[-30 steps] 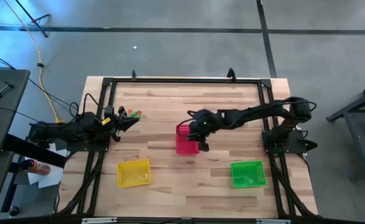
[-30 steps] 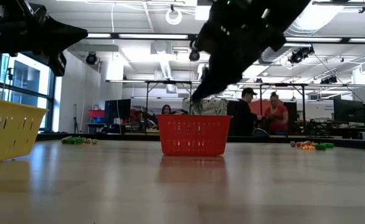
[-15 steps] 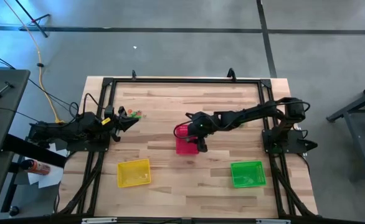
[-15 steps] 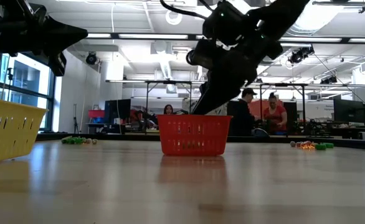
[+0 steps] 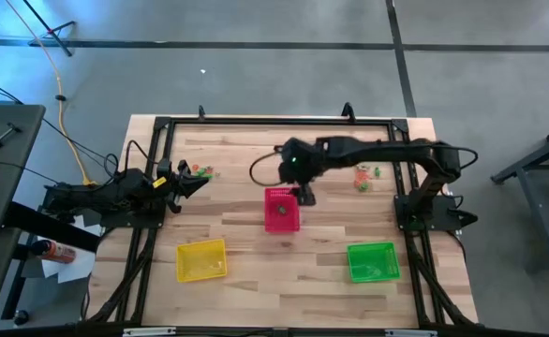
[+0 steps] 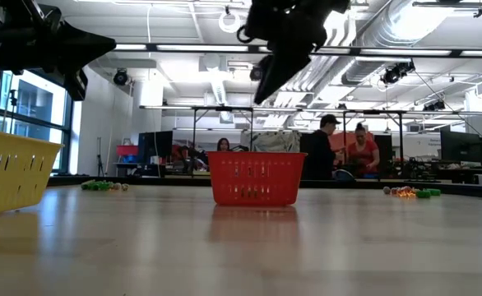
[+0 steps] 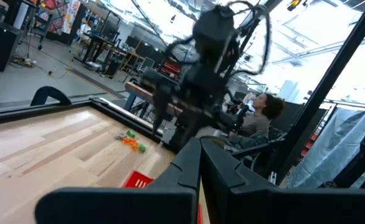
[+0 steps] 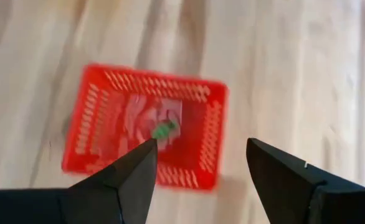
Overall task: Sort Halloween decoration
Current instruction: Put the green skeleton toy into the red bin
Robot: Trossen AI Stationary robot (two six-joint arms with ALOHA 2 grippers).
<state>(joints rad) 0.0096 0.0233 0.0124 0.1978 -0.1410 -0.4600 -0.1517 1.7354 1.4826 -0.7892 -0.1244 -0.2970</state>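
Right tool [image 8: 198, 171] hovering above red basket [image 5: 281, 209] at mid-bench [image 5: 246, 253], fingers spread wide, grasping nothing. Green trinket [image 8: 164, 130] lying inside red basket. Further trinkets [image 5: 363, 176] resting near right arm base, others [image 5: 200, 170] just ahead of left tool [image 5: 197, 183], clenched, waiting at left edge. Yellow basket [image 5: 201, 259] and green basket [image 5: 373, 261] standing along near edge.

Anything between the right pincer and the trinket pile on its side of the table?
Nothing visible. The right pincer, open and empty, hangs beside the red basket; bare wood lies between it and the trinkets.
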